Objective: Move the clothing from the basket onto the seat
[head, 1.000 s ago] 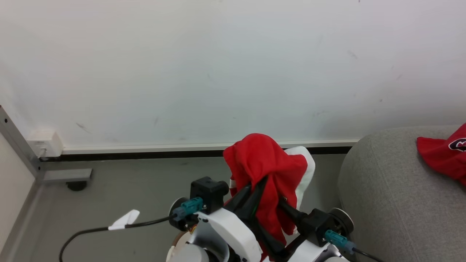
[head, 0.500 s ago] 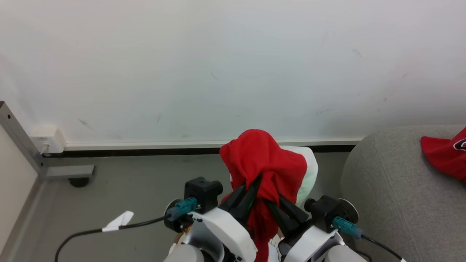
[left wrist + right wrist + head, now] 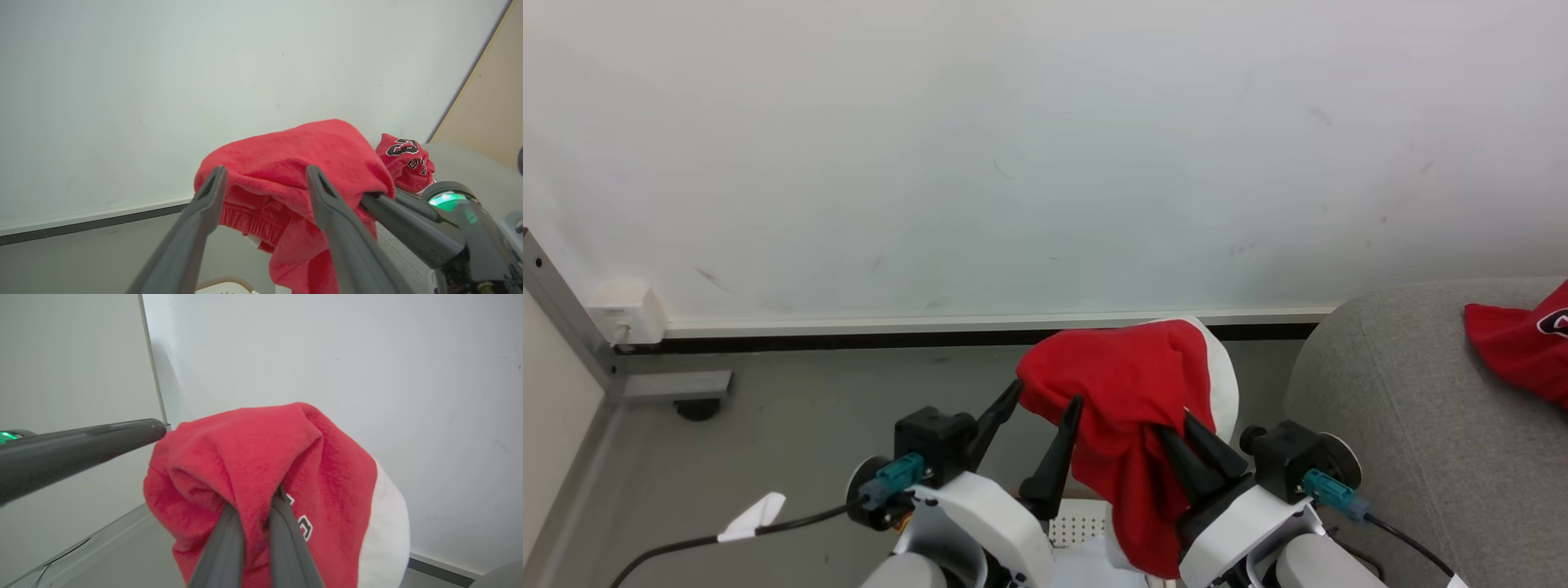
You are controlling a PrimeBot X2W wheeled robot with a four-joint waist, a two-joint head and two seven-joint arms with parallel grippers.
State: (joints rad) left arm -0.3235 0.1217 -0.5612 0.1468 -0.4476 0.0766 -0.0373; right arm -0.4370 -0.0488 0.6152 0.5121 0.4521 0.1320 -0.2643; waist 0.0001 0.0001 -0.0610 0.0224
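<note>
Clamping the soft red jersey (image 3: pixel 1127 376), the right pincer (image 3: pixel 1174 423) hung nearer the grey woven seat (image 3: pixel 1388 425) than the splayed left pincer (image 3: pixel 1047 392).

Left gripper (image 3: pixel 1047 394), lower centre of the head view: fingers spread wide, slanting up-right. Right gripper (image 3: pixel 1176 426), just right of it: fingers pinched together on the jersey (image 3: pixel 1127 380), slanting up-left.

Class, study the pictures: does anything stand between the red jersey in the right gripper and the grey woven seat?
Nothing visible blocks it. The red soft-fabric jersey, pinched in the right gripper, has bare grey floor between it and the large grey woven seat. Its fabric hangs just beyond the open left gripper's fingertips, which might snag.
</note>
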